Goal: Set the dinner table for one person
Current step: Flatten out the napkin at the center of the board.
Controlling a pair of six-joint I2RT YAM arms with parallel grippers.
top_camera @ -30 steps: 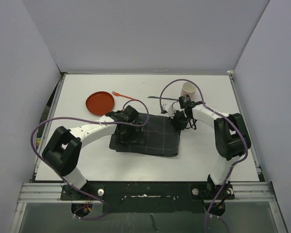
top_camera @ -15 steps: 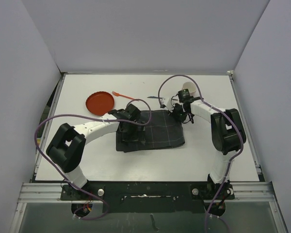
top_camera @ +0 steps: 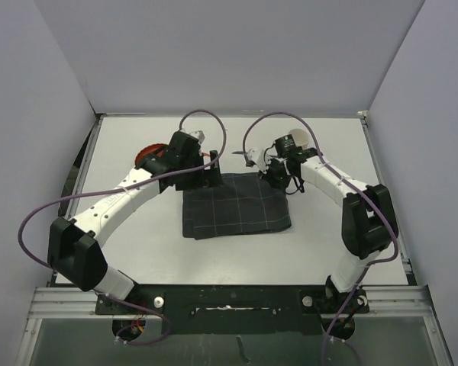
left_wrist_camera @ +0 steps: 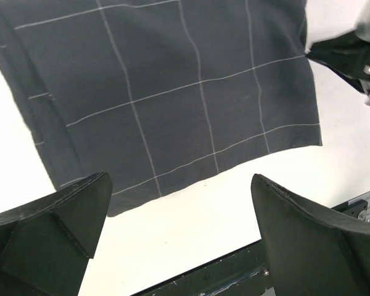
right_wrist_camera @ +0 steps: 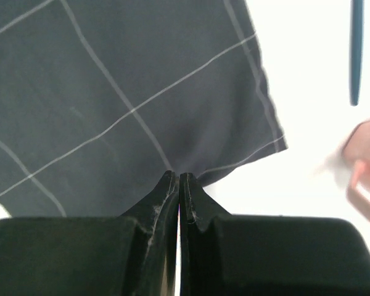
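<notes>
The table (top_camera: 237, 263) lay bare along its near half, with the mat (top_camera: 235, 204) spread at its middle. The mat's left edge looked doubled over in the left wrist view.

The left gripper (left_wrist_camera: 180, 237) hung over the mat's far-left part with its jaws wide apart and nothing between them. The plate (top_camera: 143, 158) sat just left of it, mostly hidden under the wrist.

The right gripper (right_wrist_camera: 179, 182) was closed tight, its tips right at the mat's far-right edge. Whether a bit of cloth was caught in them I could not tell.

The knife (right_wrist_camera: 356, 49) lay on the table beyond that corner, and the cup (top_camera: 296, 139) stood just behind the right wrist.

I judged the mat roughly placed and the tableware not yet brought onto it.

Several things could go wrong from here:
- If cloth was pinched, lifting the right arm away would drag and rumple the mat.
- A swing of that wrist could tip the cup or shove the knife.
- The flat plate might slide from a rim grasp.
- Set on the folded edge, the plate would rock.
</notes>
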